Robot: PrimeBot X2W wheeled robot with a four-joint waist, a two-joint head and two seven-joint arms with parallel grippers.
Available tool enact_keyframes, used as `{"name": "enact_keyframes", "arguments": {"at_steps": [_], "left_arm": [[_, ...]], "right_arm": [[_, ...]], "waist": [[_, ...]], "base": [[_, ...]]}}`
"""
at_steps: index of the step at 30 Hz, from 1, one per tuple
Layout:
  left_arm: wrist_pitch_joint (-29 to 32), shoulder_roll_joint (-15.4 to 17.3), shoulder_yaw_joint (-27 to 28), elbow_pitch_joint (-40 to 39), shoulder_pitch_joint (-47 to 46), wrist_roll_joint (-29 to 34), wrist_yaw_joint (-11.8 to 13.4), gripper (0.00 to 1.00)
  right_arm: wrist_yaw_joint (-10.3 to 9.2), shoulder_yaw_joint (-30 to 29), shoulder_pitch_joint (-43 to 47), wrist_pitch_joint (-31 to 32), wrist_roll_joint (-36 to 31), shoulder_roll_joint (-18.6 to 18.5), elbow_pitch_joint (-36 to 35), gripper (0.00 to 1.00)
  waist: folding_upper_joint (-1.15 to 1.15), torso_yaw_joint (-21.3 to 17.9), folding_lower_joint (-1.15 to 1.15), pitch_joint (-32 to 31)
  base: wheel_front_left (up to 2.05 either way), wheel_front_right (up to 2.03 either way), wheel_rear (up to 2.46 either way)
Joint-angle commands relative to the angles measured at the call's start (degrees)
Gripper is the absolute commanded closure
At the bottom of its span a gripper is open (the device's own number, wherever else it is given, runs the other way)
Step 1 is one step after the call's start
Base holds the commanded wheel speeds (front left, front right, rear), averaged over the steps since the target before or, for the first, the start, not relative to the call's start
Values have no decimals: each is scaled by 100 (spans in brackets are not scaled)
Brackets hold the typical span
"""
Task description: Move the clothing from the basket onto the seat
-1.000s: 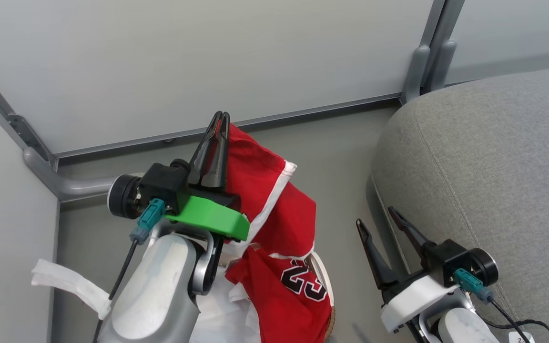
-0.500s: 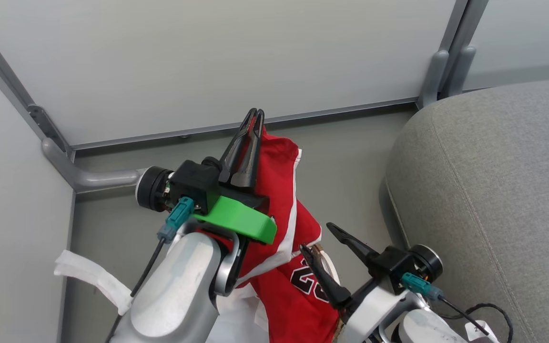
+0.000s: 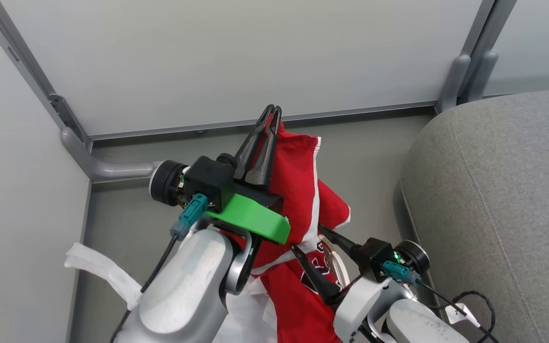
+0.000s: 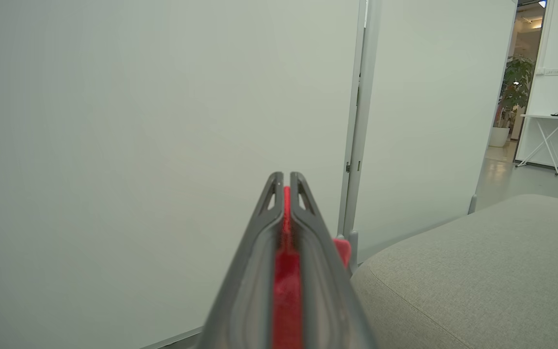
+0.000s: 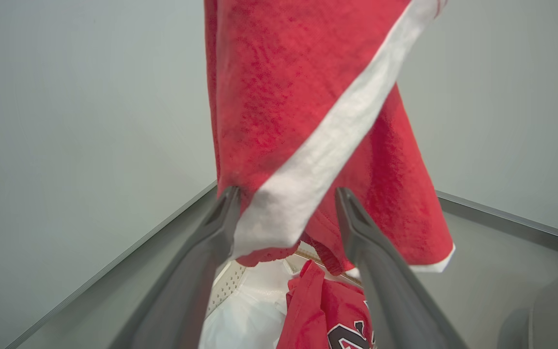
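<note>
The lift-out step is in hand. The left gripper point(image 3: 273, 110) is pinched tight on a fold of the lifted garment point(image 3: 298, 166), with red cloth squeezed into the thin slit between its dark fingers, and the piece hangs above the basket point(image 5: 233, 286). The right gripper point(image 5: 286, 191) has its fingers spread wide and holds nothing. In its wrist view the garment's lower hem and white trim band dangle between the two fingers, close to the one at 9 o'clock (whether it touches I cannot tell). The jersey point(image 5: 327, 315) lies crumpled in the basket at 6 o'clock of the hanging piece, on the white liner cloth point(image 5: 245, 320), with part of a black, white-edged numeral showing.

In the head view the seat point(image 3: 493, 190) sits at 3 o'clock of the raised garment, well apart from it. As I read it, the next move calls for one of two things. The right fingers could close on the hem so the cloth travels held at two points, or the left arm could swing toward 3 o'clock and release over the cushion. The jersey is then left to fetch.

The garment is a soft, nubbly knit that drapes limply in long folds, and its trim is a flat smooth stripe. The basket wall is hard white plastic pierced with small holes, under a brown woven rim. The seat is coarse grey weave, rounded at the edge, with a stitched seam.
</note>
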Motion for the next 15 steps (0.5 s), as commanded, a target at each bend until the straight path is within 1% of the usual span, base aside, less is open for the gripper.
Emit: {"name": "enact_keyframes", "arguments": {"at_steps": [1,4,9,11,15], "left_arm": [[-3,9,-58,-35,-105,-25,36,100],[-3,9,-186,-49,-155,-87,49,100],[-3,10,-390,-47,-218,-184,71,100],[-3,9,-460,-26,-243,-232,94,100],[-3,9,-530,17,-254,-262,116,100]], "right_arm": [[-4,-76,-88,-13,0,32,93,0],[-4,-132,-122,-13,113,91,236,0],[-4,1,-275,-13,270,106,286,0],[-4,128,-331,-13,403,118,246,100],[-5,195,-403,-13,536,111,156,100]], "waist": [[0,46,0,6],[0,107,0,18],[0,195,0,49],[0,227,0,59],[0,253,0,76]], "base": [[0,0,0],[0,0,0],[0,0,0],[0,0,0],[0,0,0]]}}
